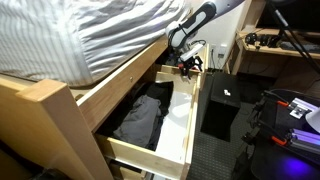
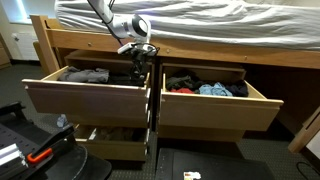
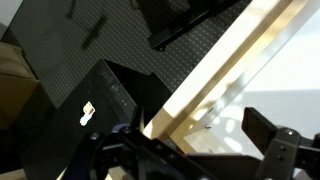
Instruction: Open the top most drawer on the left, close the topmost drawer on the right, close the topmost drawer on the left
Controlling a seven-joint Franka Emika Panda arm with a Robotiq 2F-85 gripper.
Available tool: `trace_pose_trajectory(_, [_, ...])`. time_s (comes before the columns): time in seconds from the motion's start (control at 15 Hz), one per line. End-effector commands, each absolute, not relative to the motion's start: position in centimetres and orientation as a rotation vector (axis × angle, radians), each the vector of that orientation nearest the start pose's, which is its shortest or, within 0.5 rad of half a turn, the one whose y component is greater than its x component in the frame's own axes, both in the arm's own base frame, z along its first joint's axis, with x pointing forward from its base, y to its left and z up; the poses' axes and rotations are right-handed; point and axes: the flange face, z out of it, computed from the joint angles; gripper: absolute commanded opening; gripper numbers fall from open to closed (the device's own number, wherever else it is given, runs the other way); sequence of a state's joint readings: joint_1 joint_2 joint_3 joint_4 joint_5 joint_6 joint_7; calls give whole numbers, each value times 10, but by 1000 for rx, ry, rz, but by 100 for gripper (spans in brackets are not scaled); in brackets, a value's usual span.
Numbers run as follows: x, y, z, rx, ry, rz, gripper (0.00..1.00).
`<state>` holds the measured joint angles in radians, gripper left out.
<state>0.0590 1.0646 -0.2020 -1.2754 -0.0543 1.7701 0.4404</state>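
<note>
Both top drawers stand pulled out, so the opening step looks done while both closings are left. In an exterior view the left drawer (image 2: 85, 98) sits at 9 o'clock and the right drawer (image 2: 215, 110) at 3 o'clock, each a box of pale, smooth wood with a flat rectangular front. A lower drawer (image 2: 115, 148) at 7 o'clock is also partly out. The gripper (image 2: 141, 60) hangs at 12 o'clock over the right end of the left top drawer, just under the bed rail (image 2: 200, 52). In the wrist view the gripper (image 3: 195, 140) has its black fingers spread wide, with a light wooden edge (image 3: 215, 75) running between them toward 1 o'clock; I cannot tell whether either finger touches it. Dark, limp clothes (image 2: 88, 74) cover part of the left drawer; red and blue cloth (image 2: 200, 88) lies crumpled in the right. Striped, soft bedding (image 1: 100, 35) drapes the mattress above. A matte black box (image 3: 110, 95) sits on dark textured floor.
</note>
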Motion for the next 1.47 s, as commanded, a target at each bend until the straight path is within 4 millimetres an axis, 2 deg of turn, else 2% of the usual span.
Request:
trace_pose_trajectory(0.0, [667,-77,81,-3246,839,875,100])
trace_pose_trajectory(0.33, [664,-76,79,-3255,858,905,100])
trace_pose_trajectory(0.4, [663,-88,79,-3268,1078,836,100])
trace_pose_trajectory(0.8, [636,-175,116,-3125,1629,520,100])
trace_pose_trajectory(1.0, [609,-220,133,-2991,1883,371,100])
trace_pose_trajectory(1.27, [560,-279,156,-2772,2232,228,100])
trace_pose_trajectory(1.4, [542,-300,151,-2663,2448,253,100])
